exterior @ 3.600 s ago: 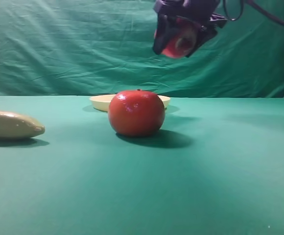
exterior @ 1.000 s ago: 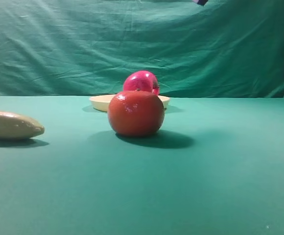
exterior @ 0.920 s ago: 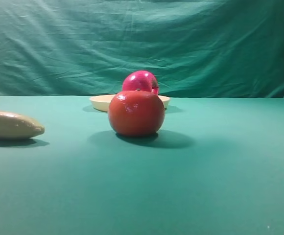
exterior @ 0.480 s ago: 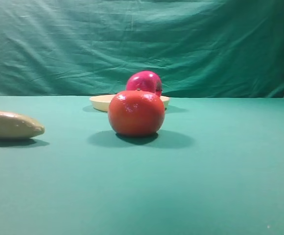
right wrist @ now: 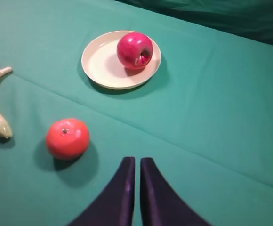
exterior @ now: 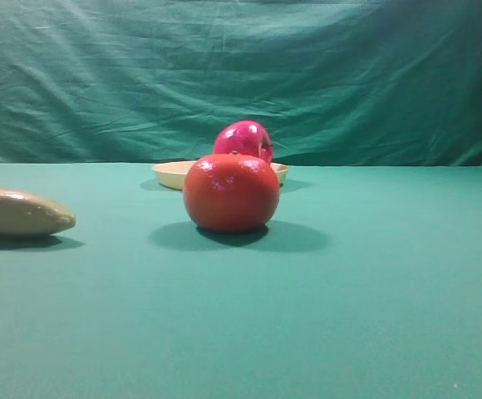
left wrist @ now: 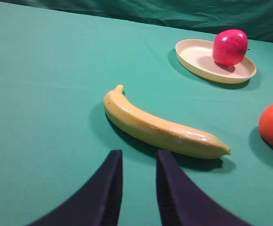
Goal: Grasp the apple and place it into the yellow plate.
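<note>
The magenta-red apple (exterior: 243, 137) rests in the pale yellow plate (exterior: 170, 173) at the back, half hidden behind the orange-red fruit. In the right wrist view the apple (right wrist: 134, 50) sits at the plate's (right wrist: 99, 63) right side, lying tilted. My right gripper (right wrist: 138, 160) is shut and empty, well back from the plate and above the cloth. In the left wrist view the apple (left wrist: 229, 46) and plate (left wrist: 193, 56) are far to the upper right. My left gripper (left wrist: 136, 155) is empty with a narrow gap between its fingers, just short of the banana. Neither gripper shows in the exterior view.
An orange-red tomato-like fruit (exterior: 231, 192) stands in front of the plate, also seen in the right wrist view (right wrist: 67, 138). A pale yellow banana (left wrist: 160, 127) lies on the left of the green cloth (exterior: 374, 291). A green curtain hangs behind.
The right gripper held the apple high above the plate 3.6 s ago; now the apple lies in the plate and the gripper has left the exterior view. The apple rocked slightly and settled.
</note>
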Robot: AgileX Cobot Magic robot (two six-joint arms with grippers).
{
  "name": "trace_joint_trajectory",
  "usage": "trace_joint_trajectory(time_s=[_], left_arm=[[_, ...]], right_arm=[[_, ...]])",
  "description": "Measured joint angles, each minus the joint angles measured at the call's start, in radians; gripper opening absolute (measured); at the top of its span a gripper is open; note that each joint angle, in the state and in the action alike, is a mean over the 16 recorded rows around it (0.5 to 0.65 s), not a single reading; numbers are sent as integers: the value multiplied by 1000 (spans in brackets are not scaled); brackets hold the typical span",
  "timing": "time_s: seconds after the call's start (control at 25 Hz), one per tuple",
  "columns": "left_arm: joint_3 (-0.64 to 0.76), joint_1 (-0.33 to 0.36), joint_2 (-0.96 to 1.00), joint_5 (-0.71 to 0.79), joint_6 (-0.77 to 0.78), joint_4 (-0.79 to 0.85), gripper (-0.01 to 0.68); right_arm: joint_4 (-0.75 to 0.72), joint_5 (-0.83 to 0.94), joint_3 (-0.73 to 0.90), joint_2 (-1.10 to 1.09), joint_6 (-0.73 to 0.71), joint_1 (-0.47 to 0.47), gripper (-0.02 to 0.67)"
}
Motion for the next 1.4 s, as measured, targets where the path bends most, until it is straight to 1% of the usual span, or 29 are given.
trace_joint_trajectory(time_s=[0.2, 0.44, 0.76, 0.92, 1.2, 1.4], left_arm=[[0, 0, 0, 0, 0, 0, 157], [0, 0, 0, 0, 0, 0, 157], [0, 0, 0, 0, 0, 0, 157], [0, 0, 0, 0, 0, 0, 157], [0, 0, 0, 0, 0, 0, 157], [0, 0, 0, 0, 0, 0, 157]], right_arm=[[-32, 10, 36, -98, 4, -15, 0], [-13, -93, 149, -219, 10, -74, 0], [50, -316, 410, -415, 16, -185, 0], [80, -411, 549, -504, 16, -222, 0], [114, -559, 767, -625, 16, -245, 0], [138, -628, 875, -668, 15, -246, 0]])
